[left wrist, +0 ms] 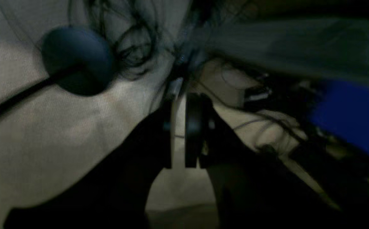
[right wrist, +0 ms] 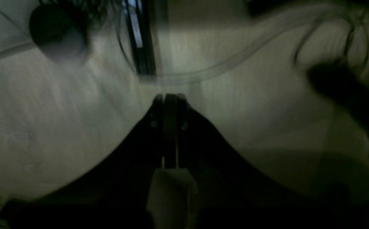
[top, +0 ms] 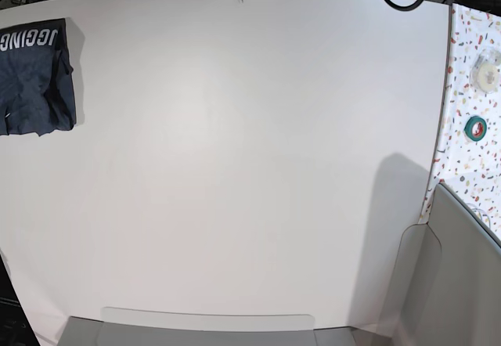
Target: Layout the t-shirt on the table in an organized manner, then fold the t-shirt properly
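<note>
Lab bench; cables (top: 399, 1), tape roll (top: 475, 127)

Base overhead views table (top: 235, 166); wrist cameras face down.

Big white table (top: 235, 150) is mostly bare, with just the navy t-shirt (top: 35, 76) bunched up flat at its far left edge, white lettering showing along the top.

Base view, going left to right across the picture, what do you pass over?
t-shirt at the far left edge → bare white table → speckled surface at the right edge, with a green tape roll on it.
</note>
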Tool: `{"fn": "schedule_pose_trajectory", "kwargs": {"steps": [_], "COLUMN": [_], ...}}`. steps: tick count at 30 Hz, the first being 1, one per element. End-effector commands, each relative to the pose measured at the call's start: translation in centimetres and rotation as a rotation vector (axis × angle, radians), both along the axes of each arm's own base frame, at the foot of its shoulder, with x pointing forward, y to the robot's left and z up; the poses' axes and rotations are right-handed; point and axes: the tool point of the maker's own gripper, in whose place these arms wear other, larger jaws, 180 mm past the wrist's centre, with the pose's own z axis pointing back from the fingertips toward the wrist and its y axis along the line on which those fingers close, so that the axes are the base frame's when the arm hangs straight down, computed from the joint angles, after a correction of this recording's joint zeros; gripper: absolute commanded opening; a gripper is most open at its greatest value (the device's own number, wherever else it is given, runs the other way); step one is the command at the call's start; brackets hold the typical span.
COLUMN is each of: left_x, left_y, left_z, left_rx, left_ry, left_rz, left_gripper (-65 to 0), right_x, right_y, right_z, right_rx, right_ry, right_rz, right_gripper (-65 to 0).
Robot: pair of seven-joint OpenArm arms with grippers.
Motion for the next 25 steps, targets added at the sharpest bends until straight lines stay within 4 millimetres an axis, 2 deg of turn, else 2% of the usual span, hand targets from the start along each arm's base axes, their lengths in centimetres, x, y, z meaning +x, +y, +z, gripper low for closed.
{"fn": "schedule_pose_trajectory", "kwargs": {"steps": [1,6,8,11,14,17,21,24,25], "left_x": [0.2,3.9,4.8,5.9,6.8,7.0,6.0,5.5,6.0], "left_y": [-0.2,-0.4,-0.1,0.1,0.0,0.0,2.5,2.1,1.9], "left_z": [-0.4,-2.5,-3.0,-3.4,-3.6,-3.6,-4.0,-4.2,-4.3], "left_rx": [-0.007,0.01,0.03,0.047,0.047,0.052,0.21,0.262,0.264], "left_ry": [0.008,-0.028,-0.043,-0.055,-0.063,-0.064,-0.002,0.028,0.023], "left_rz": [-0.013,-0.02,-0.02,-0.029,-0.029,-0.027,-0.051,-0.055,-0.053], "left_gripper": [-60.6,-60.6,-60.6,-60.6,-60.6,-60.6,-60.5,-60.5,-60.5], "right_x": [0.5,7.6,10.2,13.0,14.7,15.5,15.6,15.9,16.0], "right_y": [0.0,0.3,0.4,1.8,2.7,3.9,4.5,4.8,4.8], "right_z": [-0.3,-2.5,-3.0,-3.5,-3.7,-3.9,-3.9,-3.9,-3.9], "right_rx": [0.004,0.01,0.014,0.036,0.05,0.069,0.079,0.084,0.084], "right_ry": [-0.001,-0.073,-0.103,-0.131,-0.138,-0.137,-0.131,-0.135,-0.137], "right_rz": [-0.003,-0.012,-0.017,-0.026,-0.032,-0.038,-0.039,-0.04,-0.04], "right_gripper": [-65.0,-65.0,-65.0,-65.0,-65.0,-65.0,-65.0,-65.0,-65.0]}}
